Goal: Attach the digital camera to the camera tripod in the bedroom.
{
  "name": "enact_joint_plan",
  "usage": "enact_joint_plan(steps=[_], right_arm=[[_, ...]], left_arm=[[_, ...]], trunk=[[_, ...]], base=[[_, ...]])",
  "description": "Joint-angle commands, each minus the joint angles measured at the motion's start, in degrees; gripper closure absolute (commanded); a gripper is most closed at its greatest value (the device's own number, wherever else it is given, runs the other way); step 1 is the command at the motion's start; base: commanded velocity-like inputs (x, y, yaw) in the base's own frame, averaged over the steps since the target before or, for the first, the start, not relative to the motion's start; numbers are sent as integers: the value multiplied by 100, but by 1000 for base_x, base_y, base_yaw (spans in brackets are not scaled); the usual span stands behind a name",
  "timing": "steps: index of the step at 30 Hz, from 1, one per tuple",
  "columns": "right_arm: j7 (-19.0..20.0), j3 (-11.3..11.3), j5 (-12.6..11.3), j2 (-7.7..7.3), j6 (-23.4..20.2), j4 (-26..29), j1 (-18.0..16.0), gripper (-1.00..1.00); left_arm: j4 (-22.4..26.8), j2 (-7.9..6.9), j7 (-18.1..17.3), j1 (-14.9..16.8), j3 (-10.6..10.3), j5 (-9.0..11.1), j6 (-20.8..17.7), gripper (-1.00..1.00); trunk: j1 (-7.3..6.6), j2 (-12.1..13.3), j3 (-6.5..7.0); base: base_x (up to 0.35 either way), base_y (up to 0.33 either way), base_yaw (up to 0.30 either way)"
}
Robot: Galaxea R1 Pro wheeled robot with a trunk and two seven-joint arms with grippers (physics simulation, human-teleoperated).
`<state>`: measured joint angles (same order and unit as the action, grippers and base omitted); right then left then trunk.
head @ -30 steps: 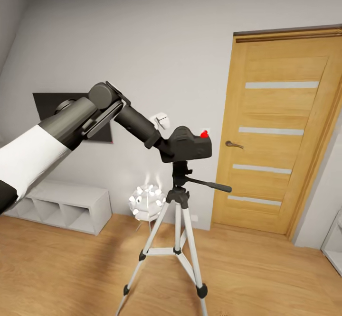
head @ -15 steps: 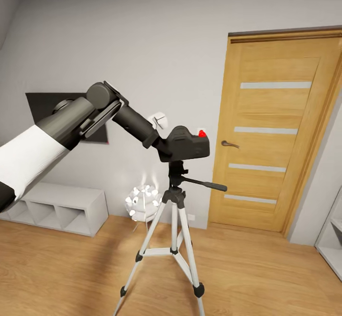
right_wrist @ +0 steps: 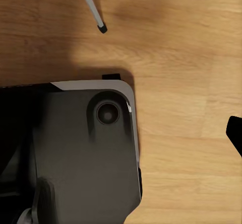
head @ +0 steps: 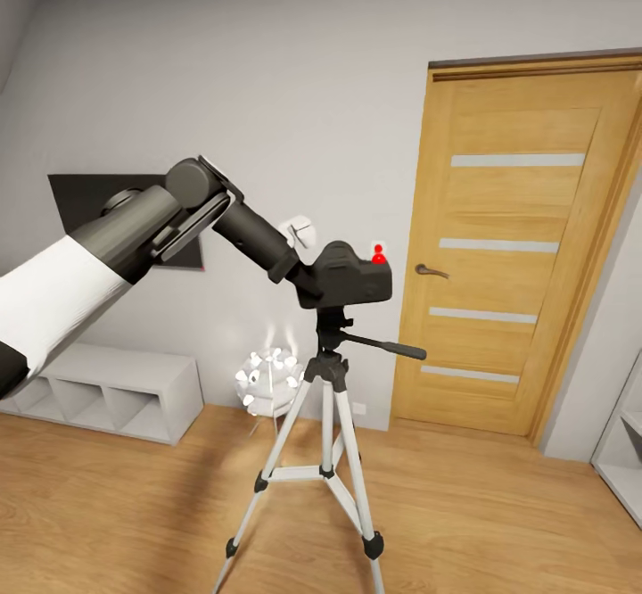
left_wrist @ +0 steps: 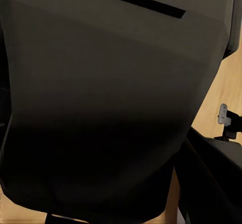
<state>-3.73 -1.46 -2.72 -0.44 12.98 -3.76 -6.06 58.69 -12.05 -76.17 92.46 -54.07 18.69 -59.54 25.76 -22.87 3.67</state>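
Head view: my left gripper (head: 308, 280) clasps the digital camera (head: 352, 280), seated atop the camera tripod (head: 328, 416) head; attachment looks nearly done, release remains. Right gripper's fingers: can't tell.

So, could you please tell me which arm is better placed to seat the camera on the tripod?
Left. Its pincer holds the digital camera right on top of the camera tripod head; the right wrist view shows floor and the robot's base.
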Motion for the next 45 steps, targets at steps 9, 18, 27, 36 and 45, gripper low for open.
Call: enact_joint_plan(steps=[9, 18, 27, 36, 45], right_arm=[[4, -12, -27, 0, 47, -26, -9, -100], [4, -12, -27, 0, 47, -26, -9, -100], [4, -12, -27, 0, 47, -28, -9, -100], [4, -12, -27, 0, 47, -28, -9, -100], [4, -13, -27, 0, 47, -26, -9, -100]], left_arm=[[2, -25, -12, 5, -24, 20, -46, 100], [2, -24, -12, 6, -24, 20, -46, 100], [23, -27, -12, 7, -24, 20, -46, 100], [37, -22, -12, 9, -32, 20, -46, 100], [37, -26, -12, 6, -35, 20, -46, 100]], trunk=[[2, -5, -2], [2, -5, -2], [2, -5, -2], [2, -5, -2], [2, -5, -2]], base=[[0, 70, 0], [0, 38, 0], [1, 1, 0], [187, 121, 0], [121, 79, -70]])
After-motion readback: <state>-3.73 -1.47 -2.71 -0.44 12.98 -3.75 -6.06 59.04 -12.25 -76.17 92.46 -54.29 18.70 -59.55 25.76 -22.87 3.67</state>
